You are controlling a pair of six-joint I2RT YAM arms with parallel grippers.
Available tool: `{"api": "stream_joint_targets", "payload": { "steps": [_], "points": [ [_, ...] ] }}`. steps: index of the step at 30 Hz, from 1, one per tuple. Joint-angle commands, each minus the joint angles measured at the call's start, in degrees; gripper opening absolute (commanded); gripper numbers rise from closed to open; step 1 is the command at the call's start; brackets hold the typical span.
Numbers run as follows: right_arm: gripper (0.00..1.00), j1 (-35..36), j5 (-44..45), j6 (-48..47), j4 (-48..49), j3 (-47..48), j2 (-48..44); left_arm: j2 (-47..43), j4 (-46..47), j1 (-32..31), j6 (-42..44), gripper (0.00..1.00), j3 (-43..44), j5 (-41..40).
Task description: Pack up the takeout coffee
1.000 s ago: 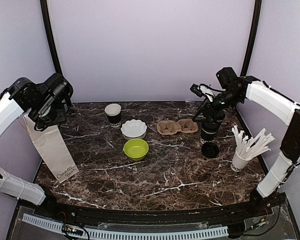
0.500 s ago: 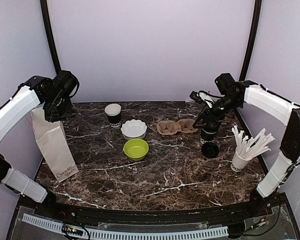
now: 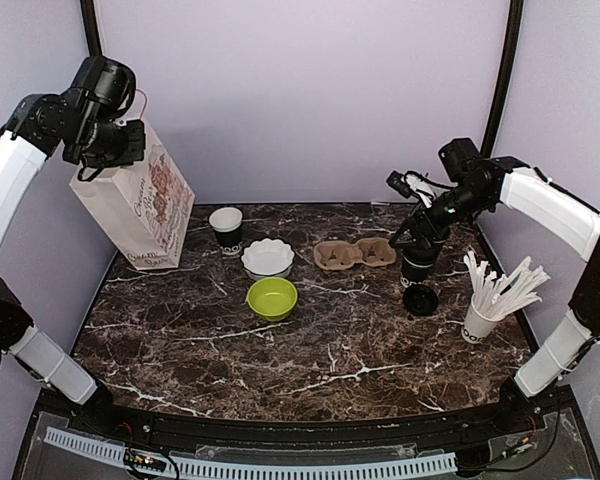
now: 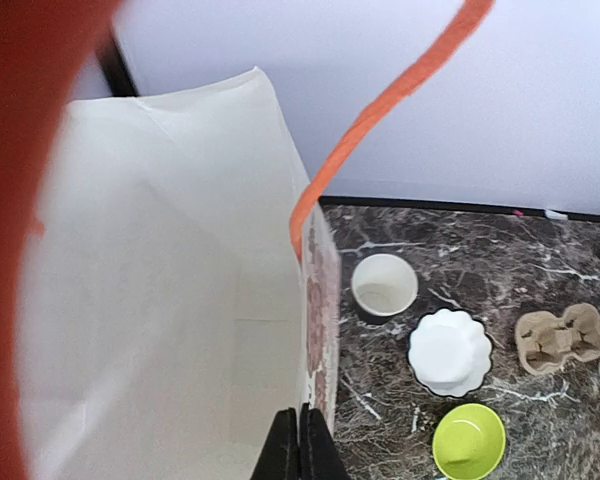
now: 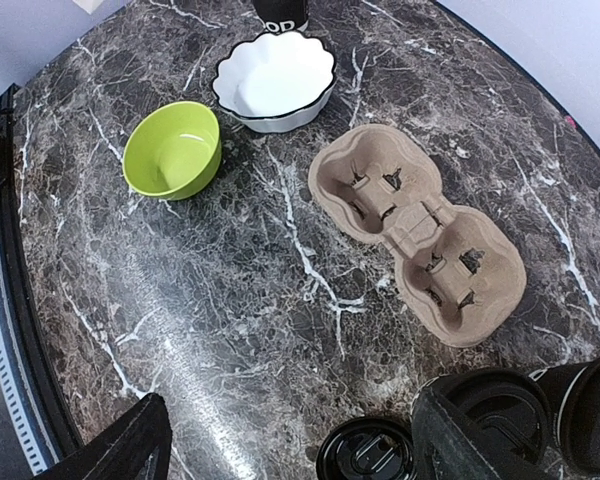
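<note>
Open across the table's [image 3: 310, 370] near half. Blocked farther back by hanging bag [image 3: 140, 205], paper cup [image 3: 226, 230], white bowl [image 3: 268, 257], green bowl [image 3: 272, 297] and carrier [image 3: 354, 253]. Crowded at right: coffee cup [image 3: 417, 268], loose lid [image 3: 420, 299], cup of sticks [image 3: 483, 318].

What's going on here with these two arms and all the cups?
A takeout coffee is being packed. The left gripper is clamped on the rim of a white paper bag, holding it up, tilted, at the far left of the table. The right gripper is open and hovers at the lidded black cup on the right, not closed on it. A cardboard cup carrier lies empty beside that cup.
</note>
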Motion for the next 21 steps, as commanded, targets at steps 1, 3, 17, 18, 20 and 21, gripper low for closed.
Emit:
{"api": "stream_joint_targets", "payload": {
  "steps": [1, 3, 17, 18, 20, 21],
  "points": [
    [0.84, -0.46, 0.48, 1.45, -0.70, 3.12, -0.05, 0.36, 4.38, -6.78, 11.91, 0.00, 6.03, 3.90],
    [0.84, -1.33, -0.21, 1.31, -1.69, 4.14, 0.97, -1.05, 9.64, -9.32, 16.71, 0.00, 5.44, 10.72],
    [0.81, -3.40, 6.01, 0.93, -4.83, 12.41, 8.60, -11.83, 18.67, -16.17, 35.27, 0.00, -14.02, 53.97],
    [0.81, -3.36, 6.43, 0.88, -4.72, 12.56, 8.69, -11.61, 18.01, -16.80, 36.79, 0.00, -14.82, 55.30],
    [0.81, -3.38, 7.44, 0.92, -4.20, 12.58, 8.69, -10.17, 15.14, -20.57, 39.03, 0.00, -14.95, 55.79],
    [0.81, -3.40, 7.63, 0.90, -4.08, 12.70, 8.86, -8.95, 12.96, -21.68, 39.70, 0.00, -14.87, 55.59]
  ]
}}
